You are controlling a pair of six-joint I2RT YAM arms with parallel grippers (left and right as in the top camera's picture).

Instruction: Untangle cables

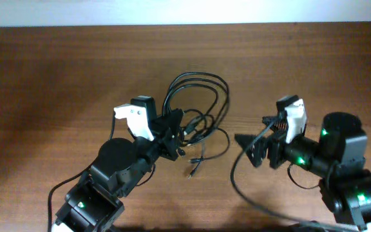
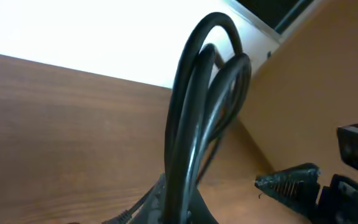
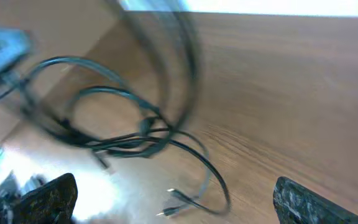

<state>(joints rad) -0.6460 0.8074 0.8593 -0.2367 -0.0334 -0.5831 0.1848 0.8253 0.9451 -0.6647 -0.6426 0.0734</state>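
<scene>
The left gripper [image 1: 176, 134] is clamped tight on the cables [image 1: 198, 106], which hang above the table [image 1: 57, 77] as one bundle with loops standing up from its jaws. It seems to pinch several strands together, so a pull would likely tighten the knot, not free a cord. The right gripper [image 1: 250, 149] hangs just beside the bundle, jaws fully spread and empty; closing there could catch two strands at once, or a plug could snag in a loop. Counted: two grippers, one bundle, at least two loose plug ends [image 1: 189, 171]; the cords themselves cannot be counted.
</scene>
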